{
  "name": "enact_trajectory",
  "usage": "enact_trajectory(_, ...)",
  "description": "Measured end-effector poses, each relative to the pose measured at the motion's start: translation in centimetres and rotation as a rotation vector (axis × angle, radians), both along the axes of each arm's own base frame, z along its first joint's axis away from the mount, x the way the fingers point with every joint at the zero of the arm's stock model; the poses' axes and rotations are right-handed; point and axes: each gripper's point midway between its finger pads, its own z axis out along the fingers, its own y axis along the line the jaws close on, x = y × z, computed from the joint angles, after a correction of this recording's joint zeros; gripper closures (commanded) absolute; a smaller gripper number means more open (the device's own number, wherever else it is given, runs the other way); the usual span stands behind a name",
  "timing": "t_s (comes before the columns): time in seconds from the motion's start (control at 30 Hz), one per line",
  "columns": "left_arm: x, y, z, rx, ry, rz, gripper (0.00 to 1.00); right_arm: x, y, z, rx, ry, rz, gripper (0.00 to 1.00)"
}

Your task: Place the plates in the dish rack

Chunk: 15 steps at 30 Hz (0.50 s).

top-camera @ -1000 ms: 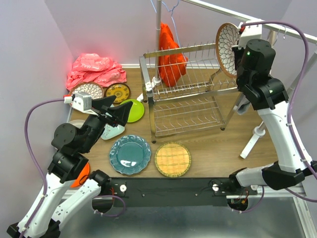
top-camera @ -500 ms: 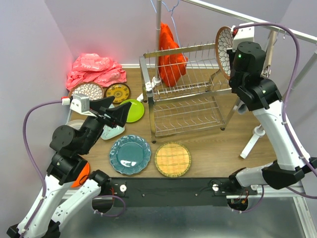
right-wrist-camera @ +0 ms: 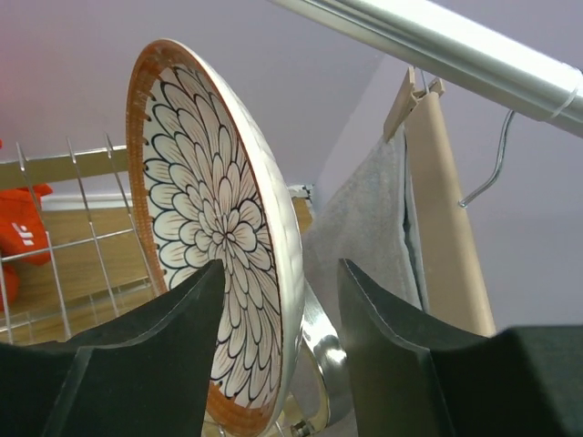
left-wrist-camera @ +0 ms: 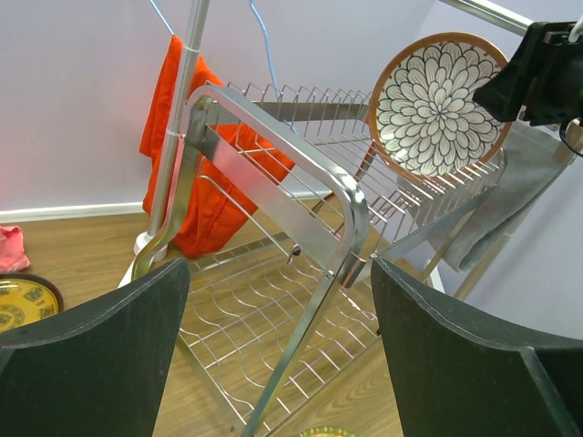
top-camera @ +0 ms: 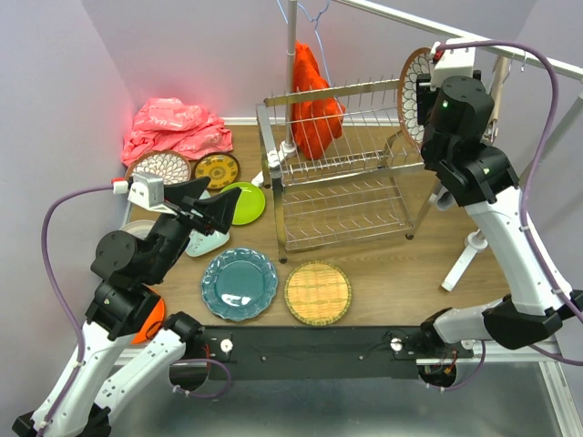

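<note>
A white petal-patterned plate (top-camera: 414, 86) (right-wrist-camera: 214, 237) (left-wrist-camera: 433, 105) stands on edge among the tines at the right end of the dish rack's (top-camera: 342, 173) (left-wrist-camera: 273, 137) upper tier. My right gripper (top-camera: 430, 89) (right-wrist-camera: 281, 273) straddles its rim, open, with a gap between the right finger and the plate's back. My left gripper (top-camera: 214, 208) (left-wrist-camera: 278, 269) hangs open and empty over the table's left side. On the table lie a teal plate (top-camera: 239, 284), a woven-yellow one (top-camera: 318, 293), a lime green one (top-camera: 244, 202), a dark-yellow one (top-camera: 217, 170) and another petal one (top-camera: 164, 167).
A red-orange cloth (top-camera: 314, 100) hangs on a pole behind the rack. A pink cloth (top-camera: 178, 127) is heaped at the back left. A grey towel (right-wrist-camera: 364, 228) hangs from a rail close behind the right gripper. A white stand (top-camera: 465, 255) leans to the right of the rack.
The right gripper held the petal plate upright in the upper tier, then its jaws spread off the plate. The left arm barely moved.
</note>
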Motion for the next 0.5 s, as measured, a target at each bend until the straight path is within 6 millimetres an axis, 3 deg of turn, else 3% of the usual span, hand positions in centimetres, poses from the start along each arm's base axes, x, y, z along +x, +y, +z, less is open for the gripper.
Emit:
enact_trajectory(0.17, 0.0, 0.0, 0.0, 0.001, 0.0, 0.0, 0.1, -0.2, 0.1, 1.1, 0.017, -0.027, 0.016, 0.25)
enact_trajectory(0.5, 0.4, -0.3, -0.4, 0.012, 0.011, 0.001, 0.1, -1.0, 0.3, 4.9, 0.024, -0.108, 0.076, 0.23)
